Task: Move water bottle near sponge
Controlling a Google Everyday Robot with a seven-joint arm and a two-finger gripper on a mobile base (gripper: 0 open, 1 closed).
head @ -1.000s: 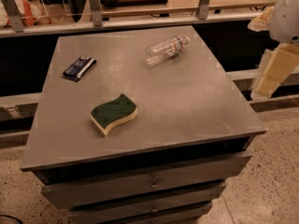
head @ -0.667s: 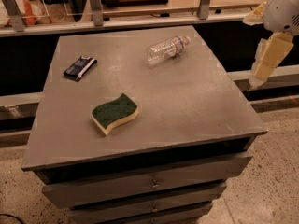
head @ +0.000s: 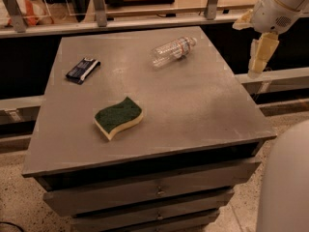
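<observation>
Camera view shows the gripper [head: 259, 54] hanging in the air just off the right edge of the table [head: 203, 110], carrying nothing; it is fully open.

Left of the gripper, and the closest thing to it, the water bottle [head: 174, 50] lies on its side on the tabletop. Its long axis runs on a slant: the white cap points toward the gripper's side and the back of the table, the base away from the gripper and toward the front. Farther out on the same side, and more toward the front edge, sits the sponge [head: 118, 117], well apart from the bottle. Farthest from the gripper lies a dark blue packet [head: 83, 69].

The likely trouble is rolling. A round bottle lying flat would probably roll off if touched off-centre, perhaps toward the back edge. Closing along the slant rather than across it would likely let it slip out.
</observation>
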